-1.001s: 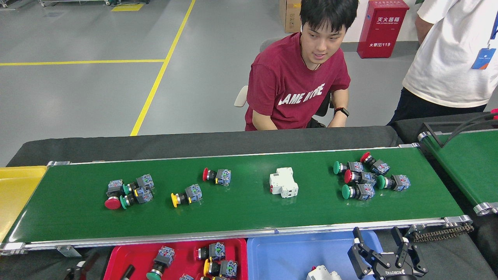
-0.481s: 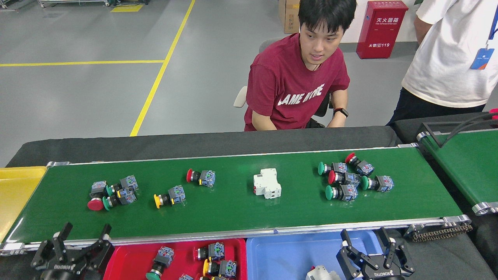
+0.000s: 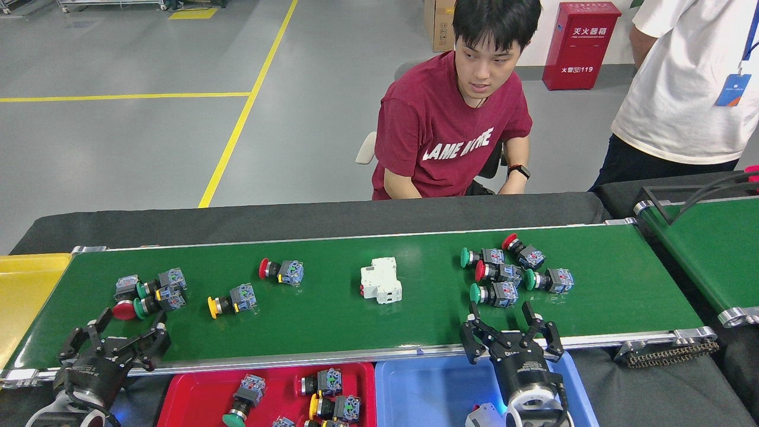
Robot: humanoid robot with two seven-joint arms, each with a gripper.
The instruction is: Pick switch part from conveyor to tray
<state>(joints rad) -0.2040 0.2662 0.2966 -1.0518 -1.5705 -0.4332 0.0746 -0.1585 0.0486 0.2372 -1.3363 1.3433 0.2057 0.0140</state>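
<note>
Both claws are open and empty: your right claw [image 3: 513,325] sits lower centre-right, near the switch cluster [image 3: 513,270] on the conveyor [image 3: 356,332]; your left claw [image 3: 115,339] lower left.

The conveyor [image 3: 356,332] belt is showing a smooth, glossy green face, its silver aluminium frame catching light. The switch parts [image 3: 510,274] are looking like hard plastic, with glossy coloured caps. The red tray [image 3: 178,397] and blue tray [image 3: 427,391] are gleaming like smooth plastic. Both hands, left hand [image 3: 115,341] and right hand [image 3: 513,332], are appearing matt black, probably metal. Dark cloth is draping the surface [image 3: 296,216].
</note>
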